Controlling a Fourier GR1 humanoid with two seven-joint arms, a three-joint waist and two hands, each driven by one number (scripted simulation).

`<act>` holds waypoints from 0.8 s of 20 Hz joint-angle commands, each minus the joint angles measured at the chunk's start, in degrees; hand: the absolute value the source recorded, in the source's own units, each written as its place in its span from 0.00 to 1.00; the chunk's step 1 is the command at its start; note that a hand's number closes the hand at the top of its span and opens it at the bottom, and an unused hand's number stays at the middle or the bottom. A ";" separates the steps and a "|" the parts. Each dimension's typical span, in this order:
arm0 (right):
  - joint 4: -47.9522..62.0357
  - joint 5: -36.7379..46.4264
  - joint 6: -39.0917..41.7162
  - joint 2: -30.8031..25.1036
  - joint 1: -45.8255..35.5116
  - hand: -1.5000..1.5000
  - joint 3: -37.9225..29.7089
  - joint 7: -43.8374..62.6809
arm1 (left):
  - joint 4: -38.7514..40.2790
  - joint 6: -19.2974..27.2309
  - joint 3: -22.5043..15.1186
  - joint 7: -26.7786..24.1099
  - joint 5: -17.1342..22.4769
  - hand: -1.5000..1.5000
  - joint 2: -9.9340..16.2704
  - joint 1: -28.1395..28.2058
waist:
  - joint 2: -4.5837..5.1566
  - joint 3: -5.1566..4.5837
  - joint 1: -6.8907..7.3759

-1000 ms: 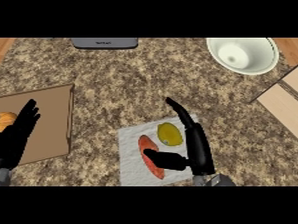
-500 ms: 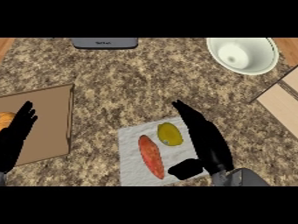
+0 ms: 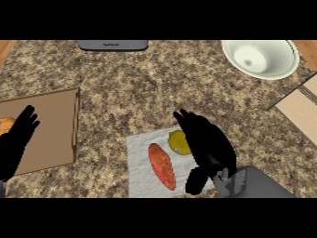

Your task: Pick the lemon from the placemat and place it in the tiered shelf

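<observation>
The yellow lemon (image 3: 179, 142) lies on a white placemat (image 3: 139, 158) near the counter's front, next to a long orange-red vegetable (image 3: 161, 166). My right hand (image 3: 206, 146) stands open just right of the lemon, fingers straight and pointing up-left; its edge covers the lemon's right side. The thumb hangs low by the placemat's front right corner. The tiered shelf (image 3: 310, 110) shows as light wooden boards at the right edge. My left hand (image 3: 9, 144) rests open at the lower left, over a brown board.
A brown cutting board (image 3: 51, 125) at the left bears a small orange item (image 3: 5, 125) partly behind my left hand. A white bowl (image 3: 260, 58) stands at the back right. A grey device (image 3: 113, 44) sits at the back edge.
My right hand has slid left and slightly forward, from beside the placemat's right edge to right against the lemon. The left hand has barely shifted.
</observation>
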 commanded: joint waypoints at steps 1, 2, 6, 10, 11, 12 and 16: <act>5.34 2.23 3.86 1.82 -0.13 0.00 -1.84 -2.13 | 0.31 -0.43 0.80 -0.93 -1.61 0.50 -2.31 0.07 | 0.10 0.05 -0.03; 2.26 2.13 6.49 1.82 0.52 0.00 -2.95 -1.61 | 0.12 -0.28 1.19 -1.32 -3.43 0.50 -2.02 1.13 | 0.06 0.05 -0.10; 5.93 8.41 3.39 4.74 4.13 0.00 -1.69 -5.03 | -2.04 -1.95 3.23 2.97 -2.98 0.50 -1.70 0.01 | 0.05 0.07 -0.17; 11.85 10.86 4.72 5.96 4.32 0.00 -4.48 -10.03 | 0.27 -3.85 4.63 1.29 -4.41 0.50 -3.47 -0.79 | 0.09 0.06 -0.15; 18.01 9.39 5.83 7.63 -1.17 0.00 -8.33 -11.43 | 2.04 -4.52 4.68 1.30 -4.18 0.50 -3.64 -2.09 | 0.16 0.05 0.00; 20.14 11.43 3.37 7.96 0.37 0.00 -7.56 -13.77 | -0.41 -0.87 2.92 3.95 -6.56 0.50 -5.55 -2.23 | 0.15 0.07 -0.01; 23.14 14.20 2.44 8.24 0.98 0.00 -10.80 -18.79 | -2.08 -2.11 4.55 0.65 -7.85 0.50 -7.00 3.28 | 0.11 0.07 0.11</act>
